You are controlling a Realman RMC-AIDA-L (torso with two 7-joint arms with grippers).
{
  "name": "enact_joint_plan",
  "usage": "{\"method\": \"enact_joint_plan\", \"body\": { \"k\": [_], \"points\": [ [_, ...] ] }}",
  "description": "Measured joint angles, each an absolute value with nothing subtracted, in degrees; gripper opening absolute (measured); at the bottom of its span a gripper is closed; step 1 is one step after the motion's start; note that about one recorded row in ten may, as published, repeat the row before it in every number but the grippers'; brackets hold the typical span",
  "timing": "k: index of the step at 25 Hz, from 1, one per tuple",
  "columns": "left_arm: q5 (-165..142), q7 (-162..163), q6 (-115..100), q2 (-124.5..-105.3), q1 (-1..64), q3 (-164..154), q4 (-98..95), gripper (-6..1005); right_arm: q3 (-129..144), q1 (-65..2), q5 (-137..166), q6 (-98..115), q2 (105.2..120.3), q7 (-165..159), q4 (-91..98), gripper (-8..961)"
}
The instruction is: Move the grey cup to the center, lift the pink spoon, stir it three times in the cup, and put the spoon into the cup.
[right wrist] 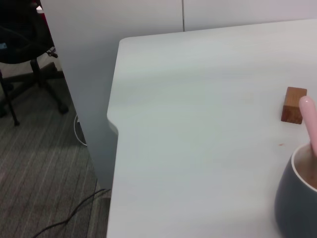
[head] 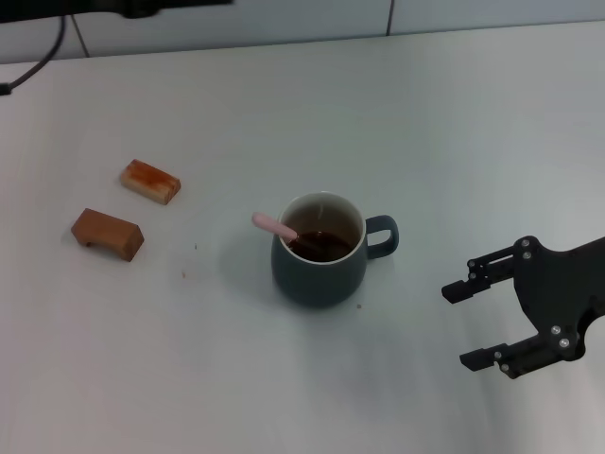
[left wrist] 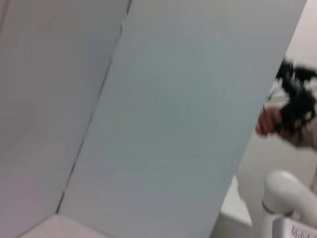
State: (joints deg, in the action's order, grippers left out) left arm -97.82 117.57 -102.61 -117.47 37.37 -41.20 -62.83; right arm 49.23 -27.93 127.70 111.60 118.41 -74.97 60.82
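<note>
My right fingers (head: 473,323) are spread apart with nothing between them; they hang above the white surface (head: 284,378), on the right side, well apart from everything that lies there. The two dark tips point toward the middle of the surface. The nearest thing to them is the grey cup (head: 319,251), which stands upright near the center, its loop handle turned toward my right arm. Inside the cup there is a dark brown content. The pink spoon (head: 275,225) sits in the cup, leaning on the rim at the side away from the handle, and only the pale pink handle end shows above the rim. My right wrist camera sees the same: the handle end rises from the cup's edge, with one brown block (right wrist: 294,104) behind it. Farther on my left side, two brown blocks (head: 108,234) lie on the surface, near each other but not touching. My left fingers are not visible in any view; the left wrist camera shows mostly pale wall panels (left wrist: 163,119).
</note>
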Motion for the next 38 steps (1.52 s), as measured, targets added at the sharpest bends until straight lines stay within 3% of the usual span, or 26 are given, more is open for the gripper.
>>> {"method": "enact_joint_plan", "body": {
  "k": [12, 17, 18, 19, 32, 38],
  "points": [
    [-90.5, 104.5, -103.6, -117.46, 27.7, -40.6, -55.6, 842, 47.4, -28.0, 127.5, 111.5, 118.67, -74.5, 60.4, 695],
    [-92.0, 99.3, -109.2, -115.23, 27.4, -42.6, -52.2, 842, 47.0, -27.9, 127.4, 111.5, 118.66, -74.3, 60.3, 694],
    [-95.0, 97.7, -111.7, -113.54, 27.6, -45.5, -50.9, 842, 47.0, -27.8, 127.4, 111.5, 118.65, -74.3, 60.2, 694],
    [-95.8, 97.4, -111.9, -113.19, 27.6, -46.3, -50.8, 842, 47.0, -27.8, 127.4, 111.5, 118.54, -74.3, 60.0, 694],
    [-110.2, 84.8, -112.1, -111.21, 25.5, -47.8, -50.7, 842, 41.8, -27.4, 126.3, 112.2, 117.68, -70.7, 54.8, 694],
    [-112.5, 79.2, -111.6, -111.54, 22.9, -47.6, -50.2, 842, 38.9, -27.2, 125.4, 112.2, 117.71, -67.9, 50.4, 694]
  ]
}}
